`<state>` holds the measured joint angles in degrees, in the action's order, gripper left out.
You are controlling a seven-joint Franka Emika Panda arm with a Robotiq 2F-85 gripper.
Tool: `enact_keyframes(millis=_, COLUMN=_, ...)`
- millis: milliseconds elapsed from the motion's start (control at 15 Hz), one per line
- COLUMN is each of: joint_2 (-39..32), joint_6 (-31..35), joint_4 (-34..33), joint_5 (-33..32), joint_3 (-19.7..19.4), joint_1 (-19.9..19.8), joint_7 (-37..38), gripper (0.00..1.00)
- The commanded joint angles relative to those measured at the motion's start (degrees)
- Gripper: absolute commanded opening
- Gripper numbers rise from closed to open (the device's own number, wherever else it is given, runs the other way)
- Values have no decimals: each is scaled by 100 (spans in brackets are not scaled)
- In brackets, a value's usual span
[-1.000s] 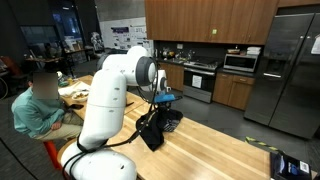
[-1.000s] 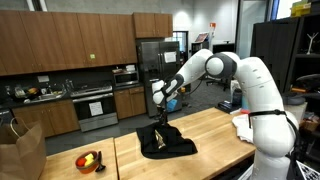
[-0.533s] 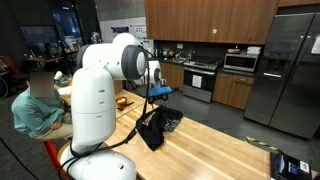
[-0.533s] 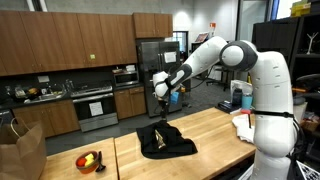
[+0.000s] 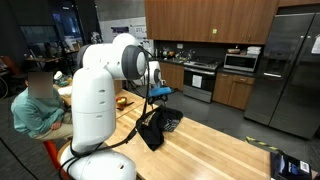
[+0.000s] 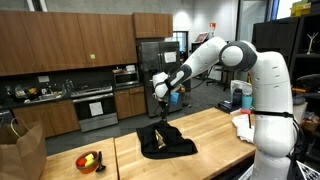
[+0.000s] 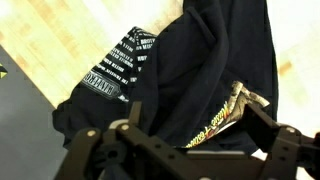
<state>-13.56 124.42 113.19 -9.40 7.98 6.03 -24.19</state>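
While the gripper is hovering with its jaws spread wide and gripping nothing, a black shirt is lying crumpled on the table, apart from it at six o'clock. Seen from the wrist, the shirt is filling most of the frame, with white lettering showing at nine o'clock and a gold print at four o'clock. A fruit bowl is sitting well apart, at eight o'clock from the shirt.

Black printed shirt lies crumpled on the wooden counter.
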Motion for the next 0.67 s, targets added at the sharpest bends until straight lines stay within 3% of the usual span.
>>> enact_keyframes(millis=0, joint_2=-2, joint_6=-13, joint_4=-11, joint_5=-2, joint_3=12, joint_1=-7, joint_7=3, gripper=100)
enact_keyframes(millis=200, joint_2=48, joint_6=36, joint_4=78, joint_5=-58, joint_3=3, joint_1=-7, joint_7=-13, gripper=100)
enact_keyframes(millis=400, joint_2=351, joint_6=-104, joint_4=460, joint_5=39, joint_3=53, joint_1=-4, joint_7=-55, gripper=100)
enact_keyframes(millis=600, joint_2=840, joint_6=160, joint_4=1121, joint_5=-72, joint_3=135, joint_1=6, joint_7=-444, gripper=100)
